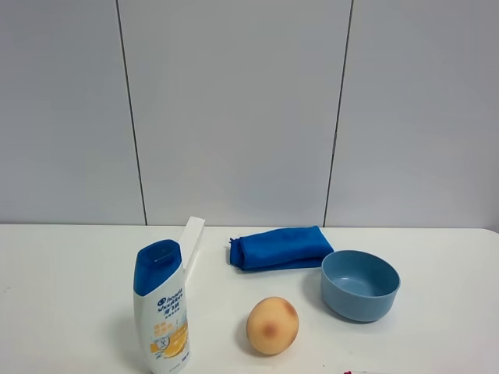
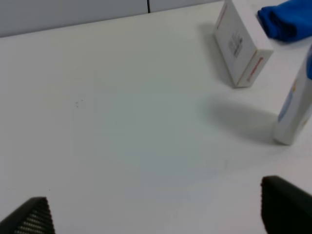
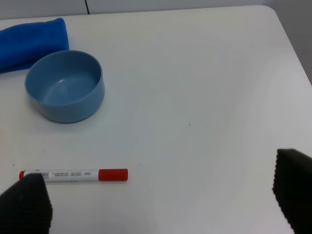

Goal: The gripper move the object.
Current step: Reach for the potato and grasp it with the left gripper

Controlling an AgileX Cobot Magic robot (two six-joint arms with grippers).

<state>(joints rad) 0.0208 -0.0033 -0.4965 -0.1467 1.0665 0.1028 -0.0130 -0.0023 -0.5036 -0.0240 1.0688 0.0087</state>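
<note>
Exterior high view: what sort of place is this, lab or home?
Probably a lab test bench, not a home: a white table, a plain grey panelled wall, and unrelated props laid out, a shampoo bottle, the object and a blue bowl.

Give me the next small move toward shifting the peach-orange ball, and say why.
Probably swing the right gripper toward the table's middle, where the peach-orange ball sits between the blue bowl and the shampoo bottle. Its jaws stand open and empty, and the ball appears in neither wrist view, so it likely needs bringing into sight before any descent.
</note>
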